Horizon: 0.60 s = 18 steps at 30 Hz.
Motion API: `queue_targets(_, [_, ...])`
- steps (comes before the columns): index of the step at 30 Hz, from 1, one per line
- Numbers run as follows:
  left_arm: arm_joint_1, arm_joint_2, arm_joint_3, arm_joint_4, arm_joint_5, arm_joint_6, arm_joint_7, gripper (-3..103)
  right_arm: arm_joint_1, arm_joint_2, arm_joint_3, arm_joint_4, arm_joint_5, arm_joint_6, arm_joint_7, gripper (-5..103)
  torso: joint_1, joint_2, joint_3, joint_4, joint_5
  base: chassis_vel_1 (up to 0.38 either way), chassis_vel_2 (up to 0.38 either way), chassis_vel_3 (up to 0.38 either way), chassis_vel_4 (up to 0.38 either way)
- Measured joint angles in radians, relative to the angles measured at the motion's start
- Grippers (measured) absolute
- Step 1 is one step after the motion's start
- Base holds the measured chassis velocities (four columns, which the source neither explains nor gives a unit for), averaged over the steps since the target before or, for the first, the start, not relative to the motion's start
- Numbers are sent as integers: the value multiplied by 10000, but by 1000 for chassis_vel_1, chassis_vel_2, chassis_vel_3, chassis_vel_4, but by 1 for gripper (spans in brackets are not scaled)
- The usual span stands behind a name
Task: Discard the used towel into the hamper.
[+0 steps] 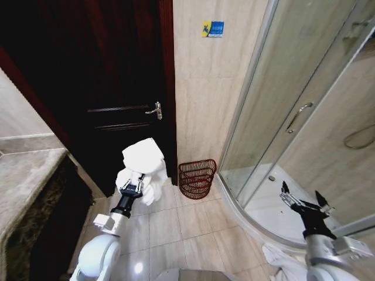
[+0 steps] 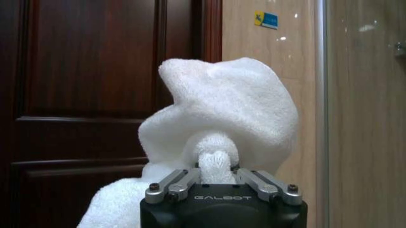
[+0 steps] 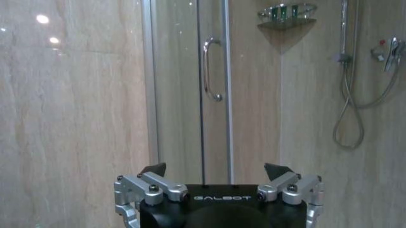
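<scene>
The left hand (image 1: 132, 187) is clenched on a bunched white towel (image 1: 143, 167), held up before the dark door (image 1: 111, 88). Just right of it, the hamper (image 1: 196, 178) stands on the floor against the wall. The right hand (image 1: 303, 202) hangs spread wide, grasping nothing, by the shower door (image 1: 293, 105).

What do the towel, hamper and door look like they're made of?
Towel, clamped in the left gripper: white terry cloth, going by the nubby looped pile and soft folds. Hamper: seemingly thin reddish-brown wire, coated or painted; open horizontal rings show the wall through. Door: dark glossy wood or veneer, with visible grain and raised panels.
</scene>
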Motion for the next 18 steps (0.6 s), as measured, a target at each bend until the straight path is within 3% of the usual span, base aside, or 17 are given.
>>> queue_targets(9, [151, -55, -126, 145, 18, -278, 21, 14, 287, -42, -17, -366, -184, 32, -204, 100, -211, -475, -262, 0, 2, 0, 0, 0, 0])
queue_targets(18, [-334, -17, -134, 460, 15, -67, 18, 14, 142, 71, 104, -441, -159, 140, -218, 100, -418, -947, -527, -1, -1, 0, 0, 0, 0])
